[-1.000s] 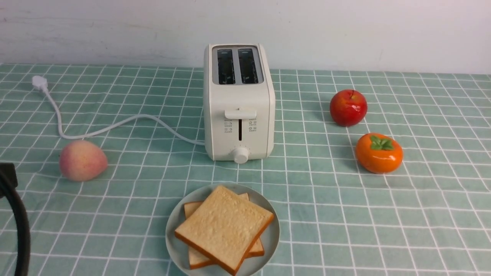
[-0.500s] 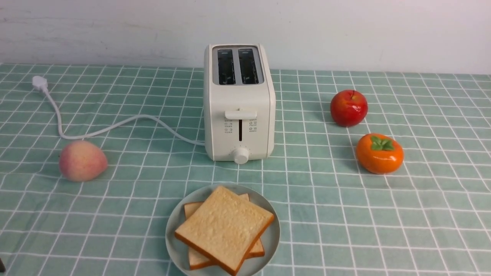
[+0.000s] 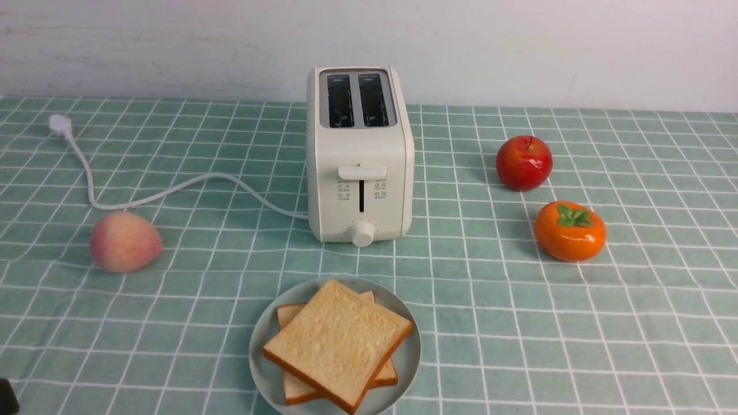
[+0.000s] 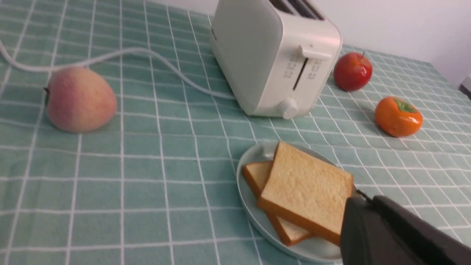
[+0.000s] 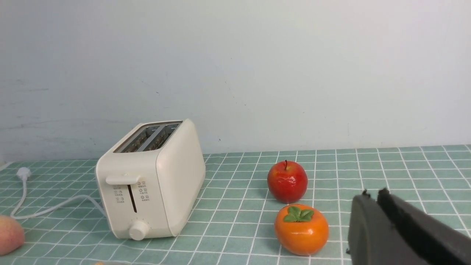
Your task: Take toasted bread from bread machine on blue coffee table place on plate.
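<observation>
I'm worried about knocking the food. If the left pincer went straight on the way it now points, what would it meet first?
Probably the toaster: the shut left pincer points nearly level, higher than the toast, though how high it hangs is unclear.

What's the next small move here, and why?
Probably just bring both arms to rest and stop. Both slices already lie stacked on the plate, and the toaster slots look empty, so nothing seems left to fetch.
</observation>
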Available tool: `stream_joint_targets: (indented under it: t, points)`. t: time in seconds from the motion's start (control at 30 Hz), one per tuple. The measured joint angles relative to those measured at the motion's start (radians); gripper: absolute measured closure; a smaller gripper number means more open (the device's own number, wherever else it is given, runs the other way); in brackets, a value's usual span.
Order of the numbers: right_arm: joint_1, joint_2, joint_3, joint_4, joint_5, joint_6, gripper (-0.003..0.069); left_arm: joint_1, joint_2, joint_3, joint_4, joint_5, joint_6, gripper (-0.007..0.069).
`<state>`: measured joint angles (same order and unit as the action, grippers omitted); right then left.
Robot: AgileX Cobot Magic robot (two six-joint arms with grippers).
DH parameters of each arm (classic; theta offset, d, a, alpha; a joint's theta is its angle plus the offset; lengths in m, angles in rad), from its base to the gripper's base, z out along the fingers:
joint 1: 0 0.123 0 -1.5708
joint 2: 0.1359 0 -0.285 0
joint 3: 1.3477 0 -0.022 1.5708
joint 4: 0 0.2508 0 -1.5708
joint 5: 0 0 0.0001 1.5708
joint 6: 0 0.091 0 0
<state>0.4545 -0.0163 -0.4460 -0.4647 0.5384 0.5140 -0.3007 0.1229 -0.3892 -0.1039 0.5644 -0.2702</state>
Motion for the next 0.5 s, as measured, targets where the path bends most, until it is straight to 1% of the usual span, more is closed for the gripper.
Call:
stream_joint_targets:
  t: [0.07,0.1,0.17,0.2,0.23,0.3,0.37,0.5]
  points:
    - [0.0,0.0,0.0,0.0,0.0,0.0,0.0627,0.014,-0.018,0.034,0.033,-0.056,0.0,0.0636]
    - [0.0,0.0,0.0,0.0,0.0,0.0,0.0625,0.041,-0.044,0.075,0.061,-0.104,0.0,0.0635]
    - [0.0,0.0,0.0,0.0,0.0,0.0,0.0624,0.068,-0.066,0.108,0.067,-0.135,-0.001,0.0634]
    - [0.0,0.0,0.0,-0.002,0.0,0.0,0.0622,0.13,-0.113,0.179,0.067,-0.181,-0.001,0.0631]
    - [0.0,0.0,0.0,-0.001,0.0,0.0,0.0622,0.137,-0.116,0.186,0.067,-0.185,-0.001,0.0631]
    - [0.0,0.0,0.0,-0.002,0.0,0.0,0.0619,0.182,-0.132,0.243,0.067,-0.213,-0.001,0.063]
    - [0.0,-0.001,0.0,-0.002,-0.001,0.0,0.0616,0.219,-0.134,0.326,0.075,-0.232,-0.001,0.0629]
    - [0.0,-0.001,0.0,-0.002,-0.001,0.001,0.0611,0.228,-0.134,0.412,0.082,-0.22,-0.001,0.0627]
